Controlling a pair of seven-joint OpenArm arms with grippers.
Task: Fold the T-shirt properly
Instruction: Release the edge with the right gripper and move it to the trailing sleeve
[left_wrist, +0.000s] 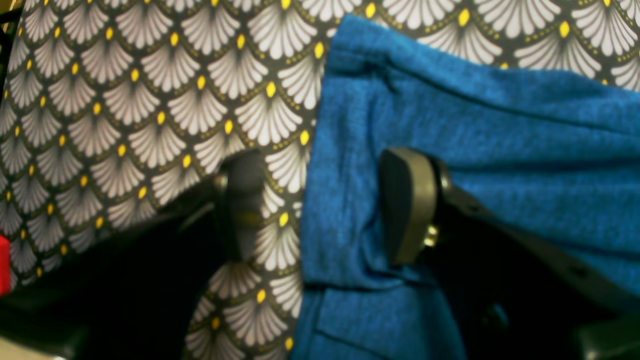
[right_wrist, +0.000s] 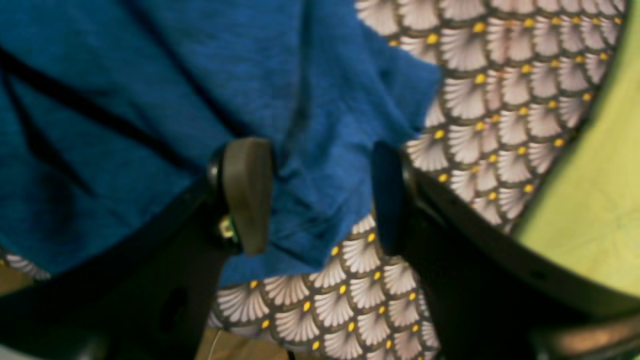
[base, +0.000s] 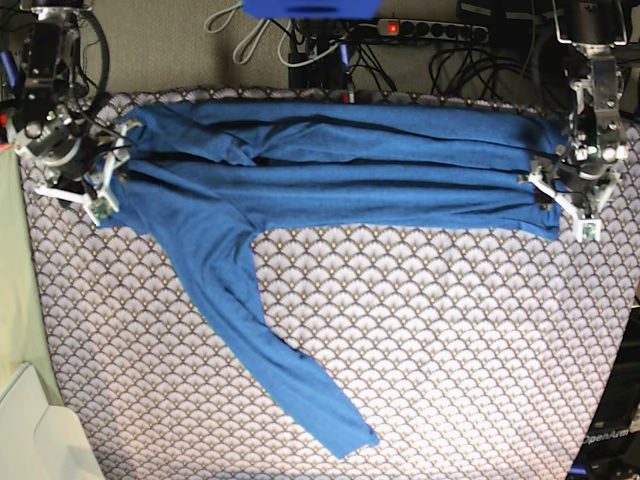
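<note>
The blue T-shirt (base: 340, 170) lies folded into a long band across the far side of the table. One long sleeve (base: 270, 340) trails toward the front. My left gripper (base: 565, 195) is at the band's right end. In the left wrist view it (left_wrist: 325, 205) stands open, with the shirt's edge (left_wrist: 475, 125) lying loose between its fingers. My right gripper (base: 95, 180) is at the band's left end. The right wrist view shows it (right_wrist: 320, 195) open too, straddling a corner of the shirt (right_wrist: 150, 75) without pinching it.
A scallop-patterned grey-white cloth (base: 450, 330) covers the table. A power strip and cables (base: 430, 30) lie beyond the far edge. A pale green surface (base: 15, 300) and a white sheet (base: 45, 440) border the left side.
</note>
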